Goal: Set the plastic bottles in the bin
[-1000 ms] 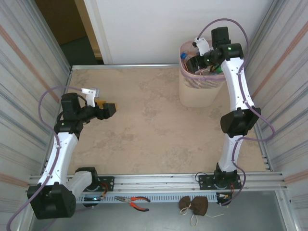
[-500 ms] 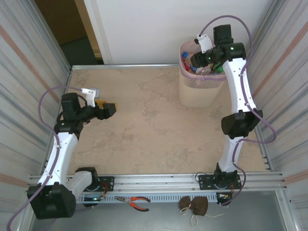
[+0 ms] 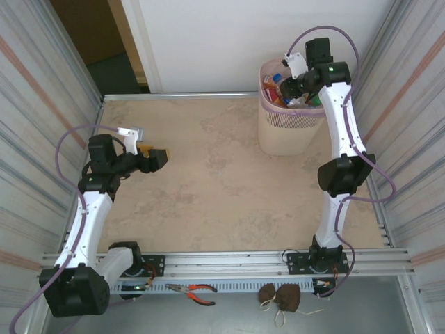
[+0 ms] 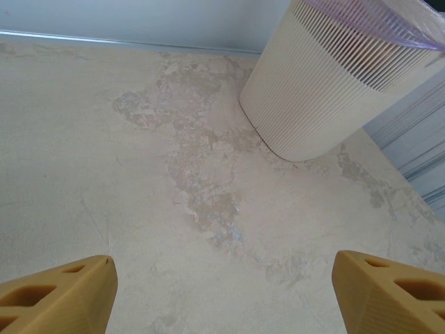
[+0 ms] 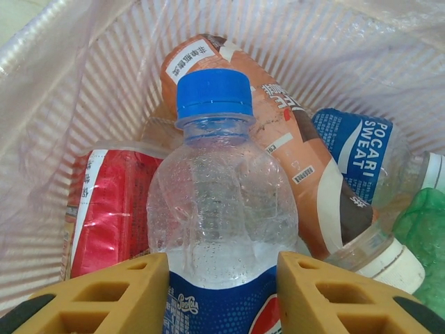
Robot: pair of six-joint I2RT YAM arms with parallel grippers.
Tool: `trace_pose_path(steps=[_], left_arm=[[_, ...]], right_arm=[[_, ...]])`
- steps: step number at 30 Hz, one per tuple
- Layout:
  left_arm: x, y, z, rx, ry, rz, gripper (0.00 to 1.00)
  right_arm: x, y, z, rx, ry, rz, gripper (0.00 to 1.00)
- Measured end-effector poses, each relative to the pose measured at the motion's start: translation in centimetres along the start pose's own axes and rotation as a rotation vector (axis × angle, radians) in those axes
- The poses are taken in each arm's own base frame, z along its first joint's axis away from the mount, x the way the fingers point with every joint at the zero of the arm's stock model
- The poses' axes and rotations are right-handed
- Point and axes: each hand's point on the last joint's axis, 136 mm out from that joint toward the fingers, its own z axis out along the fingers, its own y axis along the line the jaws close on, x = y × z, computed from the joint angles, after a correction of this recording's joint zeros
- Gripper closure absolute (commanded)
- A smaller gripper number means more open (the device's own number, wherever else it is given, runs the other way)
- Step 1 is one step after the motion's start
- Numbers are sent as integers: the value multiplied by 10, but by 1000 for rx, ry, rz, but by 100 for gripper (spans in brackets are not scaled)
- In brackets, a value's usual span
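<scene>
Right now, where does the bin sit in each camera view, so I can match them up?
Top external: the bin stands in the upper right.
Left wrist: the bin is in the upper right corner, upright.
Right wrist: the bin is seen from inside, its slotted wall behind the clear bottle held in the right end effector.
Shared landmark: the pink bag lining its rim.

Bright, even, diffuse light; soft faint shadows; every view fairly sharp.
</scene>
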Motion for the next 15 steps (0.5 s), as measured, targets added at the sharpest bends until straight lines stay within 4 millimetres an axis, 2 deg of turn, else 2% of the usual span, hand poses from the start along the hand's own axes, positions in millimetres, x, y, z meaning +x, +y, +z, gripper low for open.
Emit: trace_pose_path(steps=[6,10,15], left_arm=[[0,0,0,0,0,0,19],[0,0,0,0,-1,0,19],[0,-1,-1,1,-2,2,19]], right_arm=[[3,-8,-5,63,30,-3,58],[14,-14,-7,98,78,0,59],[20,-9,-7,71,103,5,59]])
